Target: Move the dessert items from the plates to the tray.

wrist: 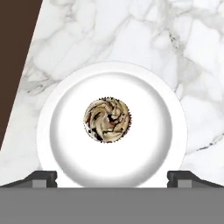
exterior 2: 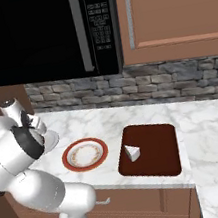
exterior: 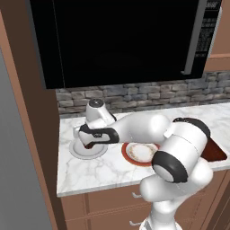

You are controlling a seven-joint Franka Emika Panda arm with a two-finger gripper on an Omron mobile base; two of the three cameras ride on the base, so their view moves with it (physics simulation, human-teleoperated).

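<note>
The chocolate cupcake (wrist: 107,120) sits at the centre of the silver-grey plate (wrist: 151,146). My gripper (wrist: 112,178) hangs straight above it, open, with one fingertip (wrist: 42,178) at each side of the plate and nothing between them. From the left base view the hand (exterior: 90,143) is low over that plate (exterior: 97,154) at the counter's left end. The red-rimmed plate (exterior 2: 85,154) lies bare in the middle. The white cake slice (exterior 2: 132,152) rests on the dark reddish-brown tray (exterior 2: 155,146) to the right.
A brown cabinet side (exterior: 27,134) stands close to the left of the grey plate. A black microwave (exterior: 121,40) hangs over the counter, with a stone backsplash (exterior 2: 167,83) behind. The marble counter (exterior 2: 211,128) runs on to the right of the tray.
</note>
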